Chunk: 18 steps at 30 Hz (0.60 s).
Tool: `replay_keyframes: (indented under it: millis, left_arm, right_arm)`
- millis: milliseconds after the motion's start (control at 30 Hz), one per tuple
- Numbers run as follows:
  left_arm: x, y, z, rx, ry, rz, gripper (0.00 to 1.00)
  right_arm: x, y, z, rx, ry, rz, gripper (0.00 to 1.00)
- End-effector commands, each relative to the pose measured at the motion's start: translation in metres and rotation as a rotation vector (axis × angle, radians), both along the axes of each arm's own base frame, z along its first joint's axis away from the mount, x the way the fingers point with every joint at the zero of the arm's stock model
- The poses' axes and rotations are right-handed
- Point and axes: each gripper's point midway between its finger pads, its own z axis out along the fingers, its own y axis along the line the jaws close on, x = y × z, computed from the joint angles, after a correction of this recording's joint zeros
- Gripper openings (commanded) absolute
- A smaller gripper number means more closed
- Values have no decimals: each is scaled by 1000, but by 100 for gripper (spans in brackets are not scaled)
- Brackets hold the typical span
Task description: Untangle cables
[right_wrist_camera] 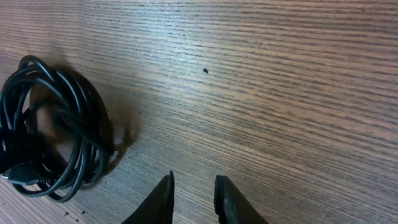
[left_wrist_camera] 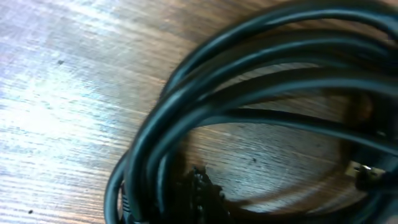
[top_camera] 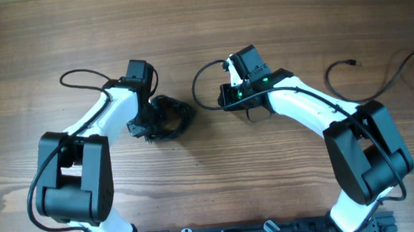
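Jaws of the left gripper are closed together at the left edge of the coil of black cables. Its wrist view is filled by the blurred loops of the coil, so I cannot tell whether a strand is pinched between them. A small plug end shows at the lower right of that view, lying among the loops.

The right gripper has its two fingertips standing a little apart, with only bare wood in the gap and nothing held. It points down at the wooden table, near the coil but not touching it. From its wrist camera the coil lies flat at the far left, several loops bunched into a rough ring.

From overhead the coil sits between the two arms, closer to the left one. Well apart from it, at the table's right side, lies one loose strand, its nearer end finishing in a small plug.
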Motion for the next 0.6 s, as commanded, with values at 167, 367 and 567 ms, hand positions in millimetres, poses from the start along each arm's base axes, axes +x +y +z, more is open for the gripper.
replay_keyframes:
  millis: [167, 367, 567]
  left_arm:
    - [58, 14, 51, 52, -275, 64, 20]
    - [43, 43, 43, -13, -183, 25, 32]
    - [33, 35, 6, -71, -77, -43, 42]
  right_arm:
    - [-22, 36, 27, 222, 67, 112, 33]
    - [-28, 78, 35, 240, 8, 100, 32]
    - [-41, 122, 27, 280, -50, 185, 32]
